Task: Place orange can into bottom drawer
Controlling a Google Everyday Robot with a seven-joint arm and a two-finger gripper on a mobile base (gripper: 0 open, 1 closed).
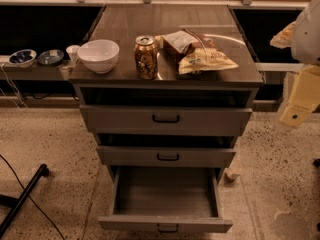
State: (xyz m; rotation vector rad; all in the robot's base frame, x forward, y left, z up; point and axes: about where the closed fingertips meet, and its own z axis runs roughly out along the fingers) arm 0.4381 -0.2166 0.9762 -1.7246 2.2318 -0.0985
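The orange can (146,57) stands upright on the cabinet top near its front edge, between a white bowl (99,55) and two snack bags (199,51). The bottom drawer (165,222) is pulled far out, and its grey inside shows nothing in it. The two shallower drawers above it stand slightly out. My gripper (299,109) hangs at the right edge of the view, to the right of the cabinet and well apart from the can, higher than the cabinet top. Nothing shows in it.
Two small dark bowls (22,57) and a small white cup (73,52) sit on a low shelf to the left. A black stand leg (24,198) and a cable lie on the floor at the left. A small scrap (232,174) lies by the cabinet's right side.
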